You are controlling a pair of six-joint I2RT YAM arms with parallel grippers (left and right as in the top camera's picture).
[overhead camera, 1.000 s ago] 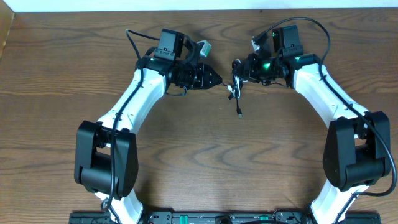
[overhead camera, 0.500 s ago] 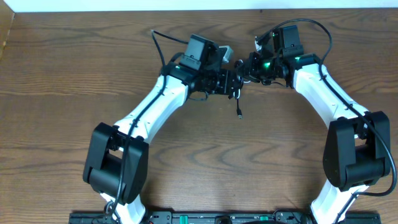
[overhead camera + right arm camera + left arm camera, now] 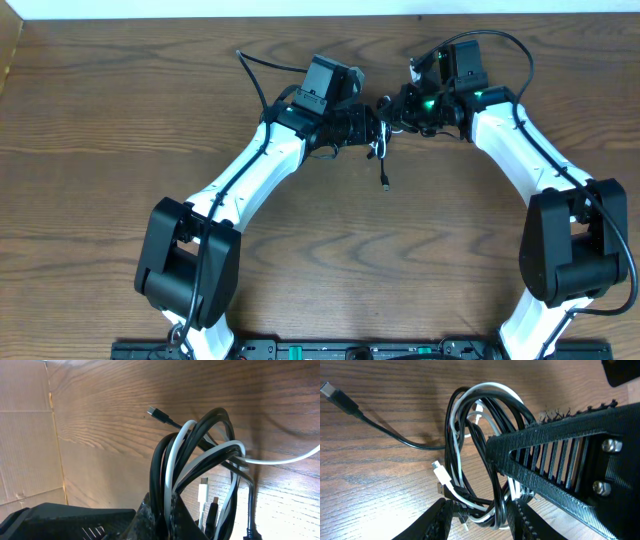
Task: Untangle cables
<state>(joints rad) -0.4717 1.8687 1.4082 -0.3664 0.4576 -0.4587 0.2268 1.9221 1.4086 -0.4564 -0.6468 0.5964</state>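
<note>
The cables (image 3: 381,145) are one tangled coil of black and white cords hanging at the table's far middle. My right gripper (image 3: 392,112) is shut on the top of the coil. In the right wrist view its gripper (image 3: 163,500) pinches a white strand (image 3: 172,455) and black strands (image 3: 200,430). My left gripper (image 3: 376,128) has come in from the left. In the left wrist view its gripper (image 3: 480,506) stands open, one finger on each side of the coil's lower loops (image 3: 485,510). A black tail (image 3: 385,430) trails off across the wood to a plug (image 3: 335,392).
The ribbed black finger of the right gripper (image 3: 560,455) crosses close in front of the left wrist camera. A cardboard wall (image 3: 25,435) stands at the table's left side, and its corner (image 3: 8,50) shows in the overhead view. The table's back edge (image 3: 200,16) lies just behind both grippers.
The left arm has swung right, from close by, up to the coil, and its fingers now straddle the coil. The right arm and the coil have stayed put.
</note>
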